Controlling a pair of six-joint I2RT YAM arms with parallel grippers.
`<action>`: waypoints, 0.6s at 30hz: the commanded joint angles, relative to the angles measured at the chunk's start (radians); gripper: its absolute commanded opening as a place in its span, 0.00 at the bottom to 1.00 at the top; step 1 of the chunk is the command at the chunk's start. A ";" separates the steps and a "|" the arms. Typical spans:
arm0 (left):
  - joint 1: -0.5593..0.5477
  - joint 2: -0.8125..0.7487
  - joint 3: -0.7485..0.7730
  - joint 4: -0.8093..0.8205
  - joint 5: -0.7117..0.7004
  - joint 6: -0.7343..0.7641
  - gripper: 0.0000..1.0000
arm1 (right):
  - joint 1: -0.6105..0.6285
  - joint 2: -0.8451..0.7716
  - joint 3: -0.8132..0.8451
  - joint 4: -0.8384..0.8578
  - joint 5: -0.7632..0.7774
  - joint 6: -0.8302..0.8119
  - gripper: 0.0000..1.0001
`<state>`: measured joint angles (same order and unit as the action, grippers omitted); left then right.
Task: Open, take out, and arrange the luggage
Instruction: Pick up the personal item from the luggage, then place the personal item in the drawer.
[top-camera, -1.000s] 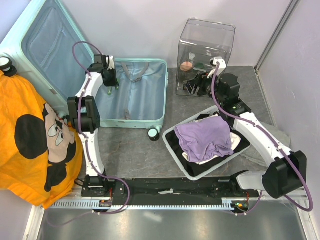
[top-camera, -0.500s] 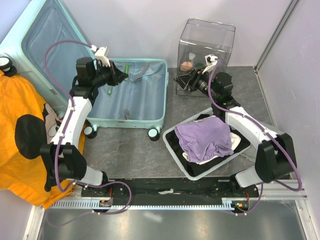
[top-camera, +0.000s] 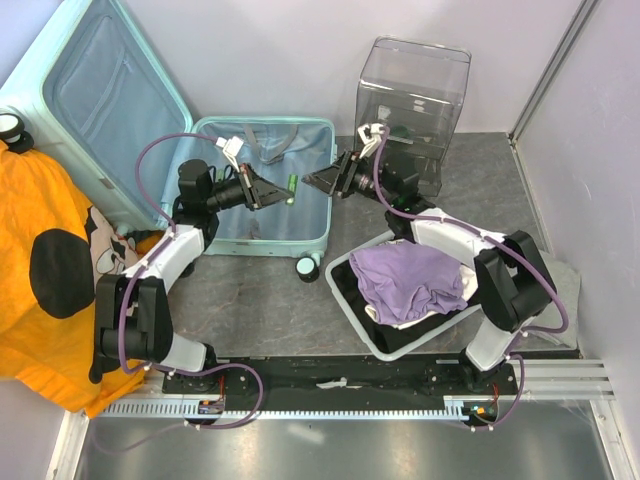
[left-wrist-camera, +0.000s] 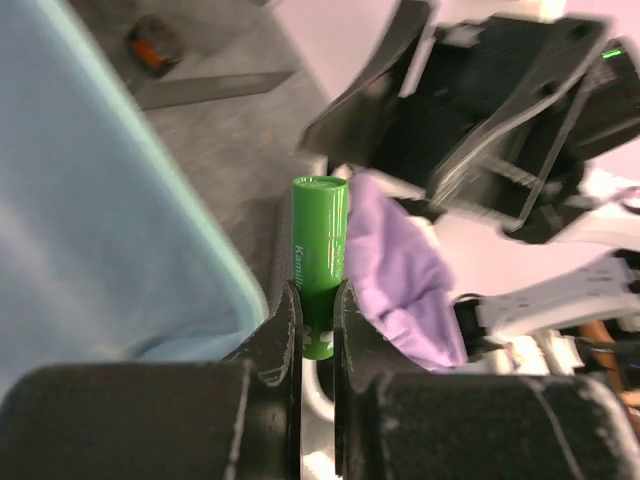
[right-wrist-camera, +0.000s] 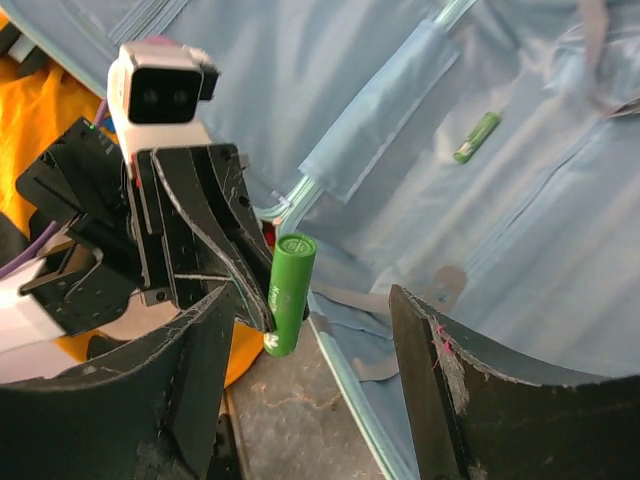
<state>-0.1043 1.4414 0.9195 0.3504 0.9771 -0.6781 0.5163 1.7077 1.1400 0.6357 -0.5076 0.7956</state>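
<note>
The mint luggage (top-camera: 300, 215) lies open on the table, its lid (top-camera: 95, 90) leaning back at the left. My left gripper (top-camera: 272, 190) hovers over the case's right part, shut on an upright green tube (left-wrist-camera: 320, 250). Facing it from the right, my right gripper (top-camera: 312, 180) is open, its fingers (right-wrist-camera: 470, 400) spread wide. In the right wrist view the green tube (right-wrist-camera: 288, 292) stands just beyond them, untouched. A second green tube (right-wrist-camera: 477, 137) lies on the blue lining (right-wrist-camera: 520, 240).
A white mesh basket (top-camera: 345, 290) with purple clothing (top-camera: 410, 272) sits right of the case. A clear plastic box (top-camera: 415, 85) stands behind the right arm. An orange Mickey cloth (top-camera: 60, 270) covers the left edge. A spinner wheel (top-camera: 308, 267) juts out at the front.
The left gripper has carried the green tube up and right across the case. The right gripper has come away from the clear box, swung left to face it, and opened wider.
</note>
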 joint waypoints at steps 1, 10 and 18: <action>0.002 0.031 -0.039 0.347 0.124 -0.260 0.02 | 0.030 0.027 0.066 0.055 -0.035 0.008 0.70; 0.003 0.034 -0.070 0.407 0.133 -0.305 0.02 | 0.044 0.058 0.093 0.036 -0.063 0.001 0.66; 0.003 0.044 -0.068 0.407 0.137 -0.307 0.02 | 0.057 0.085 0.083 0.119 -0.092 0.059 0.61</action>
<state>-0.1024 1.4796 0.8474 0.6979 1.0821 -0.9531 0.5579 1.7702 1.1942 0.6514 -0.5625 0.8181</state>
